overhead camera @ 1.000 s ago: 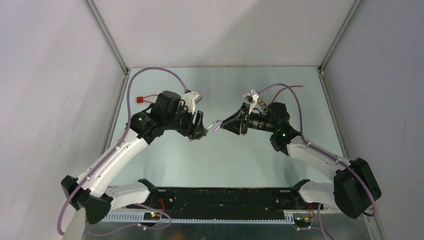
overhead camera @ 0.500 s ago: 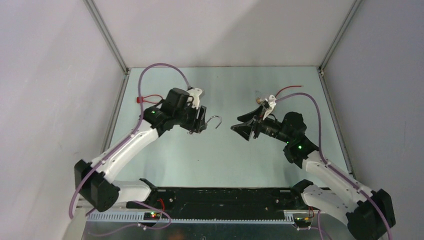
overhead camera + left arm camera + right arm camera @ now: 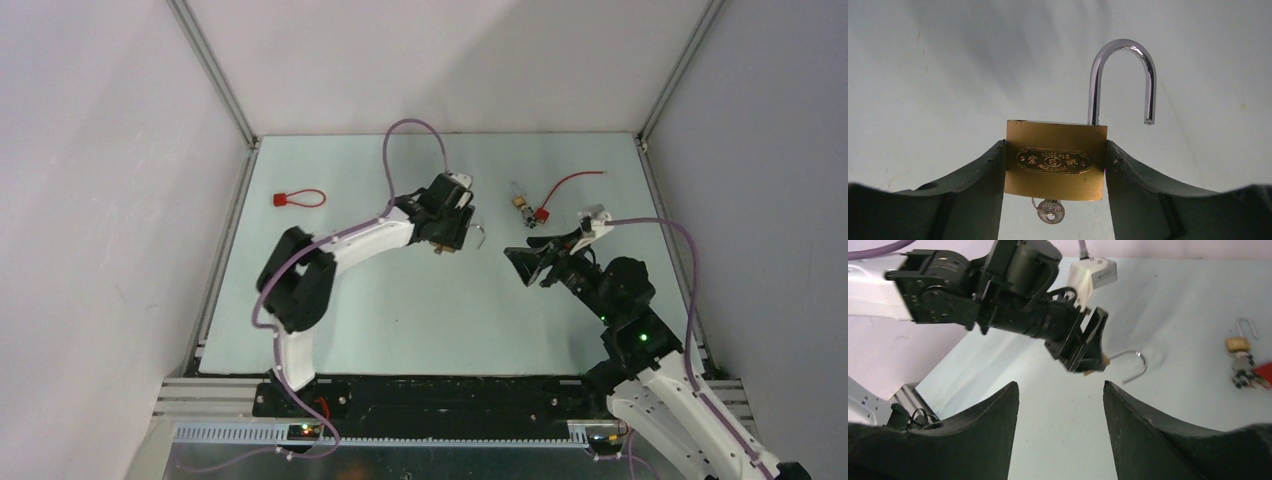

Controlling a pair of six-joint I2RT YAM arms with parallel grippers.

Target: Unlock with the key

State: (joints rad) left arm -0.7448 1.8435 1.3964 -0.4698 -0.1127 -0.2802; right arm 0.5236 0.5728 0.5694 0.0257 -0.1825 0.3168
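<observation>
**Padlock clamped with its shackle open, key in the keyhole**

A pale green table [image 3: 400, 330] sits boxed in by plain light walls, with metal framing running along its left and right edges.

The left arm [image 3: 350, 240] reaches from the near edge toward the middle of the table, bending rightward. The right arm [image 3: 640, 340] rises from the near-right corner and points leftward.

The left gripper [image 3: 452, 228] is clamped on a brass padlock [image 3: 1055, 160], one dark finger pressed flat on each side of its body. It holds the padlock off the table surface, past the table's middle toward the far edge. The right gripper [image 3: 1060, 390] has its jaws spread with nothing between them, and it faces the left gripper across a clear gap.

The padlock's silver shackle [image 3: 1120, 47] stands raised. One leg is seated in the body, and the free end hangs clear of it beside the body's right corner.

Near the far edge, right of centre, lie a second small padlock [image 3: 520, 200] and a red tag [image 3: 543, 213], its red wire [image 3: 570, 180] curving toward the far-right corner. Another red tag [image 3: 281, 199] with a wire loop lies close to the left edge, toward the far-left corner.

The key [image 3: 1050, 211] is in the keyhole on the underside of the held padlock. Only its small silvery head shows, below the brass body and between the left fingers.
</observation>
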